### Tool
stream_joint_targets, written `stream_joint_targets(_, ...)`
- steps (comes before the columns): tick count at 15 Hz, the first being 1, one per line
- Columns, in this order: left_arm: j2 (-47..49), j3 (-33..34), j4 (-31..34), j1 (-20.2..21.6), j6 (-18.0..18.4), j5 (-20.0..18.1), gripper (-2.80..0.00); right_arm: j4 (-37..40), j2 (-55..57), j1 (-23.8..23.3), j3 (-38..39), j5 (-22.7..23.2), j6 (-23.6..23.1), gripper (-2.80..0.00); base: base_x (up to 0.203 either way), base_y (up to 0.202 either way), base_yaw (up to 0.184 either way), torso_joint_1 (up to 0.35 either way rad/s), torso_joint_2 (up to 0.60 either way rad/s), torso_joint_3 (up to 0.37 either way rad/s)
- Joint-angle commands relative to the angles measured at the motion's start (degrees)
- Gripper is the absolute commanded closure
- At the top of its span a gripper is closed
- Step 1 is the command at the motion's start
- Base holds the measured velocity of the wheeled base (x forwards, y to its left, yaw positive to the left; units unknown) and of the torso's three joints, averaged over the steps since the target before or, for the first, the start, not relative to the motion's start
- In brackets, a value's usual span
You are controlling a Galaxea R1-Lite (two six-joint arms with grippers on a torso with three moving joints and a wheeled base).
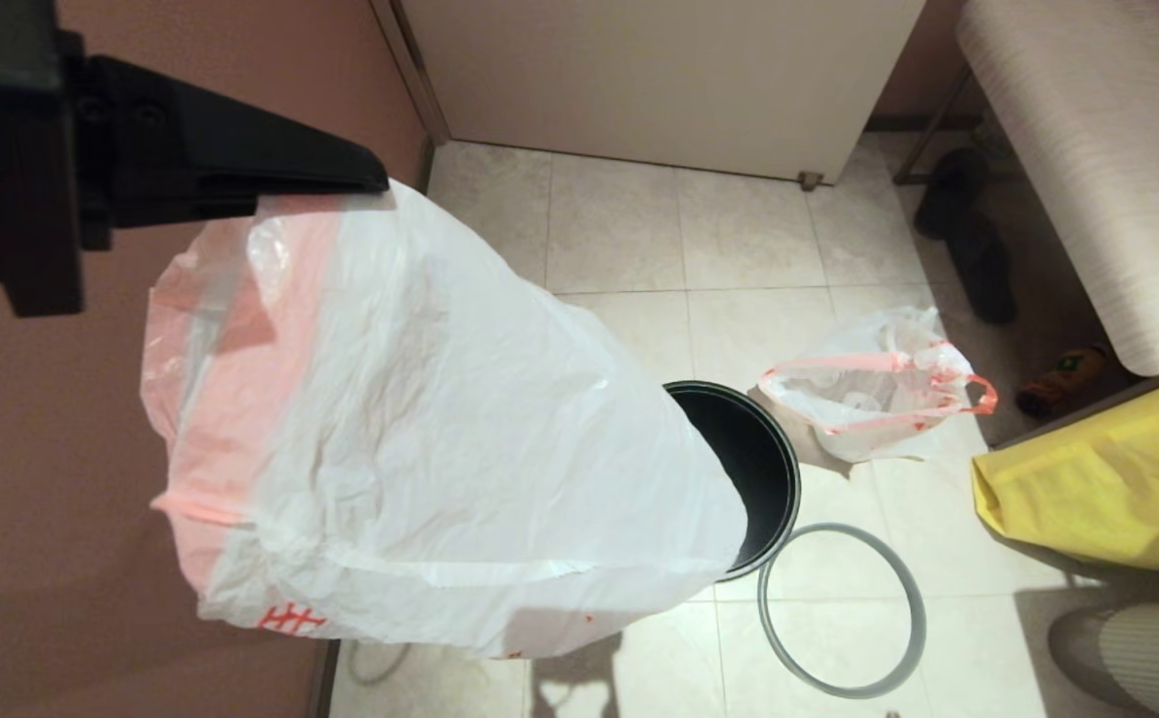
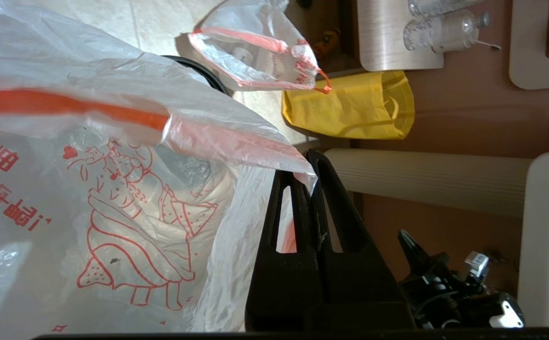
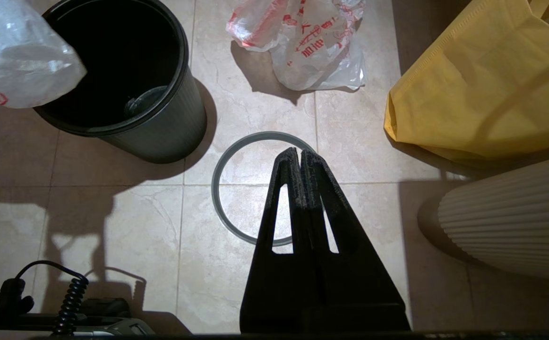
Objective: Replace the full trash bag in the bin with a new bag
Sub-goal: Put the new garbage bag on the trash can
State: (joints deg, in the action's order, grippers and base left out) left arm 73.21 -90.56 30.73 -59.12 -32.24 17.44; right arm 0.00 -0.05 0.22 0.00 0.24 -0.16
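Left claw (image 1: 375,184) pinched on rim of new bag (image 1: 420,429), held high so film hangs below it toward open bin (image 1: 774,479). Full bag (image 1: 869,399) on floor beyond bin, hoop (image 1: 842,610) beside. Right claw (image 3: 299,153) shut, empty, parked above hoop.

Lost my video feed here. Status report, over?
Left gripper shut on new bag, held up over the bin. Right gripper shut, empty, parked above grey hoop. Full trash bag on floor beside bin. Nothing blocking.
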Motion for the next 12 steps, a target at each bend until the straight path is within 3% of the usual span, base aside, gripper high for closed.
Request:
stream_joint_targets(1,5.3,-2.1,0.2,-1.6,-0.3,0.1,0.0,0.0,0.0,0.0,0.0,0.0,0.0,0.0,0.0,0.0,0.0,0.0,0.0,0.0)
stream_joint_targets(8,12.4,-13.4,6.6,-4.9,-0.9,0.4,0.0,0.0,0.0,0.0,0.0,0.0,0.0,0.0,0.0,0.0,0.0,0.0,0.0,0.0)
stream_joint_targets(12,19.3,-21.8,13.3,-4.4,-7.0,0.4,0.0,0.0,0.0,0.0,0.0,0.0,0.0,0.0,0.0,0.0,0.0,0.0,0.0,0.0)
